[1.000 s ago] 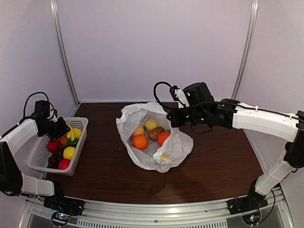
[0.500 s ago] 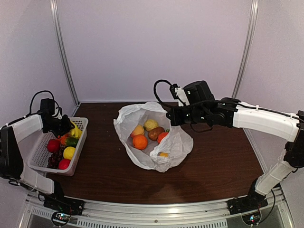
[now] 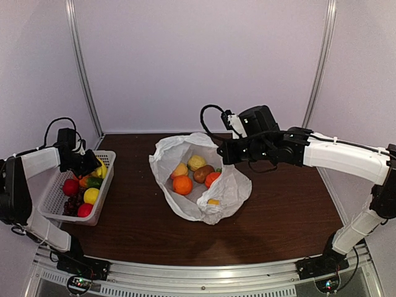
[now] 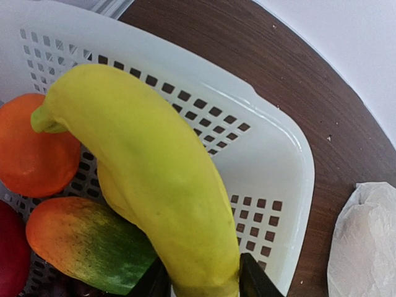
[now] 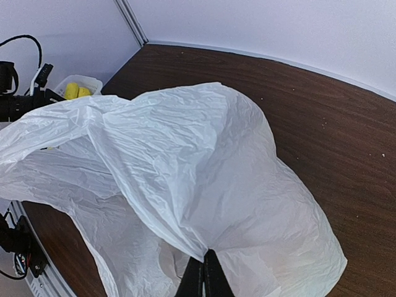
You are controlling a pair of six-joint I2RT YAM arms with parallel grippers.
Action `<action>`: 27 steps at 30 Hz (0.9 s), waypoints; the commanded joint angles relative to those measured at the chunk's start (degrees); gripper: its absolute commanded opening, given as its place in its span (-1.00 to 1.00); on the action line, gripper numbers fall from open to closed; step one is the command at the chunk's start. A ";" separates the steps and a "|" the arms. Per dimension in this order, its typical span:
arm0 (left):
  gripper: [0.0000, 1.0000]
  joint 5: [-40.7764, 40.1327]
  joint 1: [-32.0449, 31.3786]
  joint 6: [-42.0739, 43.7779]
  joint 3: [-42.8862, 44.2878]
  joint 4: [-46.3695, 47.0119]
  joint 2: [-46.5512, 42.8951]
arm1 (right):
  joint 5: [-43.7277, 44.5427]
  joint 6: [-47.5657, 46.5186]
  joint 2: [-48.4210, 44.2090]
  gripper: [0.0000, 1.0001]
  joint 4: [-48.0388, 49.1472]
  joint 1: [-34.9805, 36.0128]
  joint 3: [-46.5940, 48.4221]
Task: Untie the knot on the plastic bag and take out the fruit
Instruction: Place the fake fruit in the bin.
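Note:
The white plastic bag (image 3: 232,185) lies open on the table, no knot visible. Inside it I see an orange (image 3: 182,184), a peach (image 3: 180,169), a yellow fruit (image 3: 197,162), a brown kiwi (image 3: 203,174), a ribbed orange fruit (image 3: 212,179) and a lemon (image 3: 213,202). My right gripper (image 3: 221,151) is shut on the bag's rim and holds it up; in the right wrist view the bag (image 5: 204,179) is pinched at my right gripper (image 5: 203,272). My left gripper (image 3: 94,166) has a banana (image 4: 148,173) between its fingers over the white basket (image 4: 272,161).
The basket (image 3: 104,157) at the left holds a mango (image 4: 86,244), an orange fruit (image 4: 31,148), red apples (image 3: 70,187), a lemon (image 3: 91,195) and dark grapes (image 3: 72,204). The bag's edge shows at the right in the left wrist view (image 4: 365,241).
My left gripper has moved the banana rightward and a little forward over the basket's far right side. The right arm and the bag have stayed still.

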 commanded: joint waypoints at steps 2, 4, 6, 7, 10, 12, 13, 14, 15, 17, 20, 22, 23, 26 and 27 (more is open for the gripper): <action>-0.10 1.07 -0.17 1.76 1.04 1.78 0.69 | 0.77 0.55 -1.42 -1.00 -1.24 -0.39 1.04; 0.04 0.77 -0.18 1.85 0.84 1.56 0.00 | 0.77 0.60 -1.55 -1.00 -1.23 -0.38 0.88; 0.11 0.42 -0.23 1.97 0.53 1.32 -0.83 | 0.76 0.62 -1.66 -1.00 -1.22 -0.37 0.77; 0.12 0.37 -0.19 1.98 0.28 1.31 -1.39 | 0.76 0.62 -1.72 -1.00 -1.26 -0.39 0.76; 0.18 0.00 -0.19 1.89 -0.40 0.95 -3.56 | 0.78 0.62 -1.87 -1.00 -1.22 -0.39 0.76; 0.26 -1.12 -0.23 2.02 -0.55 0.27 -4.98 | 0.78 0.66 -1.93 -1.00 -1.33 -0.39 0.83; 0.30 -1.80 -0.23 2.13 -0.59 -0.22 -5.76 | 0.82 0.62 -1.88 -1.00 -1.31 -0.33 0.85; 0.34 -2.60 -0.22 2.15 -0.64 -0.67 -6.56 | 0.74 0.62 -1.93 -1.00 -1.35 -0.34 0.85; 0.39 -3.54 -0.23 2.09 -0.91 -1.00 -7.57 | 0.77 0.65 -1.99 -1.00 -1.36 -0.39 0.79; 0.51 -5.01 -0.23 1.54 -2.32 -1.02 -9.91 | 0.78 0.77 -2.16 -1.00 -1.33 -0.35 0.69; 0.56 -6.30 -0.18 1.14 -4.20 -1.38 -13.19 | 0.72 0.91 -2.34 -1.00 -1.18 -0.39 0.52; 0.56 -6.55 -0.20 1.25 -4.92 -1.86 -15.15 | 0.75 0.92 -2.54 -1.00 -1.15 -0.38 0.35; 0.55 -6.16 -0.16 1.54 -5.20 -2.10 -16.04 | 0.72 0.96 -2.62 -1.00 -1.13 -0.34 0.28; 0.56 -2.89 -0.29 2.59 -5.53 -2.20 -19.65 | 0.27 1.07 -3.09 -1.00 -0.76 -0.35 -0.09; 0.56 -1.66 -0.56 3.00 -5.55 -2.21 -21.57 | -0.03 1.21 -3.19 -1.00 -0.59 -0.36 -0.19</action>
